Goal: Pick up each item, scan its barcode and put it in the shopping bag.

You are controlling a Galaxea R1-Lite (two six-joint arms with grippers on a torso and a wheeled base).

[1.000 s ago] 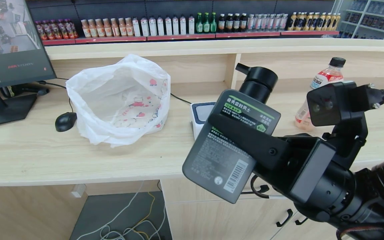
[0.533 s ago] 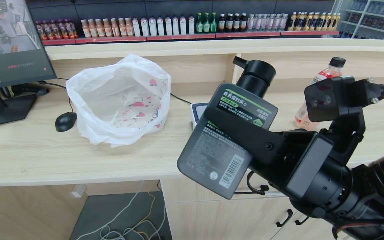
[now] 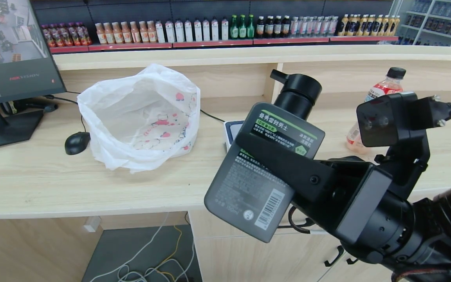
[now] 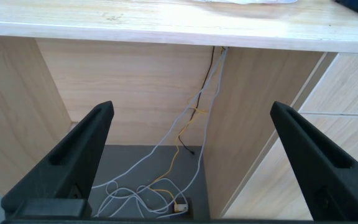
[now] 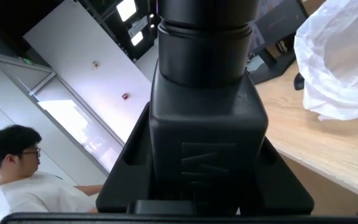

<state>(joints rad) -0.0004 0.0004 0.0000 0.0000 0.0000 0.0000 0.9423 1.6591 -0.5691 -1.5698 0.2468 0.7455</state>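
Observation:
My right gripper is shut on a dark grey pump bottle, held tilted above the counter's front edge. Its barcode label faces the head camera. In the right wrist view the same bottle stands between the fingers. Just behind the bottle sits the white scanner, partly hidden by it. The open white shopping bag stands on the counter to the left. A pink drink bottle stands at the back right. My left gripper hangs open below the counter edge, holding nothing.
A black mouse lies left of the bag, and a monitor stands at the far left. A raised shelf runs along the counter's back. Cables hang under the counter. Bare counter lies in front of the bag.
My right gripper has shifted a little to the left with the pump bottle. The bag, scanner and drink bottle have not moved.

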